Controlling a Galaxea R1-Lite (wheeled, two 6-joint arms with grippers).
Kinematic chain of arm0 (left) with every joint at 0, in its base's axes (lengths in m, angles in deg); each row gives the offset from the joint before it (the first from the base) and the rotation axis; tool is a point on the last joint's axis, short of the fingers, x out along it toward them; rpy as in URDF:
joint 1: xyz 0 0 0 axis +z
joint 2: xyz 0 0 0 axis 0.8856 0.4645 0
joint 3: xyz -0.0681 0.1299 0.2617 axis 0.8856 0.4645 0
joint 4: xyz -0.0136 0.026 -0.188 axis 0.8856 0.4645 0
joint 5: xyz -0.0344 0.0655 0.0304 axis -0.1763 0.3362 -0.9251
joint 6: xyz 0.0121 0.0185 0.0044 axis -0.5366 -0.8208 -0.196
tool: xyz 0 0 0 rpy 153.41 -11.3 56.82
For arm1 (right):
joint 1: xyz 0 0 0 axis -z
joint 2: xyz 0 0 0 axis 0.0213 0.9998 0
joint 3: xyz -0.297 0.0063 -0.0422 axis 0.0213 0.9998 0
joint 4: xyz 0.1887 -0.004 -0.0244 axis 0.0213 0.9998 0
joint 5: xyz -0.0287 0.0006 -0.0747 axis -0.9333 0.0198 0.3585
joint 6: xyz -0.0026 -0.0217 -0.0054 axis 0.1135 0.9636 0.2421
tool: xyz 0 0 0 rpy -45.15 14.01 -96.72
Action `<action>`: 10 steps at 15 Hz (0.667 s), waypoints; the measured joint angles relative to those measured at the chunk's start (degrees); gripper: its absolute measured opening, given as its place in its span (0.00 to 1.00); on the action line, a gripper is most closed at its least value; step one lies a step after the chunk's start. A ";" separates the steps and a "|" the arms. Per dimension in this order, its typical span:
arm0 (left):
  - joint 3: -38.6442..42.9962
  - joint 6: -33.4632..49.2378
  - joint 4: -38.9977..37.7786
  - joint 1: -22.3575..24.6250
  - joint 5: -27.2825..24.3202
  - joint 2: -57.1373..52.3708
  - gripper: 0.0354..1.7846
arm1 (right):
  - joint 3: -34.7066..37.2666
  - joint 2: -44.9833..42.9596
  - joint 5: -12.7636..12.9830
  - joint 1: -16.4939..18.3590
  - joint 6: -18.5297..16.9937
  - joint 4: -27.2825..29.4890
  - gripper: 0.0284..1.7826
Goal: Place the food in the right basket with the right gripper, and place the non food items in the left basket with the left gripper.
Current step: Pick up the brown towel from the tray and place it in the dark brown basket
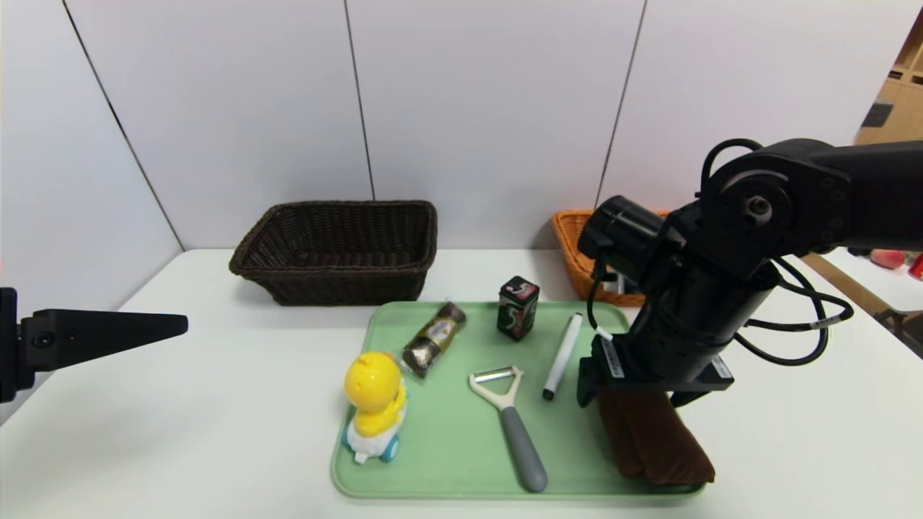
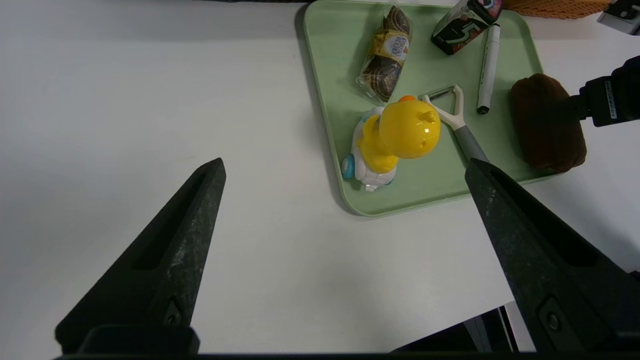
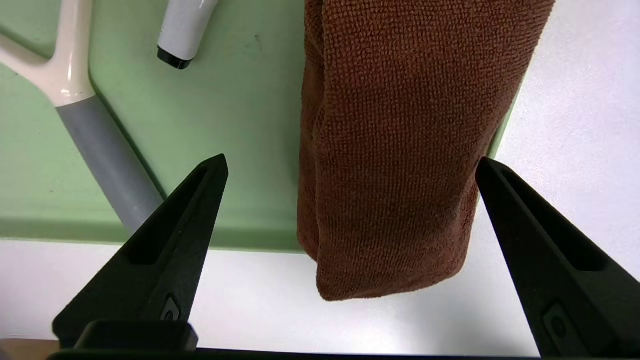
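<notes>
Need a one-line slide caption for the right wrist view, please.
Open right gripper poised over the folded brown cloth at the green tray edge, with peeler and marker alongside.

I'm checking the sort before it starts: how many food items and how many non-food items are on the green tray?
Food: 2, the chocolate pack and gum box.
Non-food: 4, the duck toy, peeler, marker and brown cloth.
Total: 6 on the tray.
</notes>
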State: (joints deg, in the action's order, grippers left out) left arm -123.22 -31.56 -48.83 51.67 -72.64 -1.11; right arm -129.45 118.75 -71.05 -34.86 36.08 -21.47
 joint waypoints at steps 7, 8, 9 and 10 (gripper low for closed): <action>0.17 -0.04 -0.02 -0.09 0.00 -0.07 0.94 | 0.00 4.13 0.11 0.11 -0.69 -0.04 0.96; 0.28 -0.06 -0.02 -0.09 -0.01 -0.11 0.94 | 0.02 4.52 0.22 0.18 -1.55 -0.11 0.93; 0.38 -0.06 -0.05 -0.06 -0.09 -0.13 0.94 | 0.02 4.88 0.38 0.18 -2.56 -0.15 0.82; 0.46 -0.06 -0.07 -0.06 -0.11 -0.13 0.94 | 0.00 5.13 0.46 0.16 -2.86 -0.17 0.74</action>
State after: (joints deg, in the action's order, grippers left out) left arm -122.75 -31.62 -48.91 51.60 -72.75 -1.25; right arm -129.45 123.88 -70.59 -34.71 33.22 -21.64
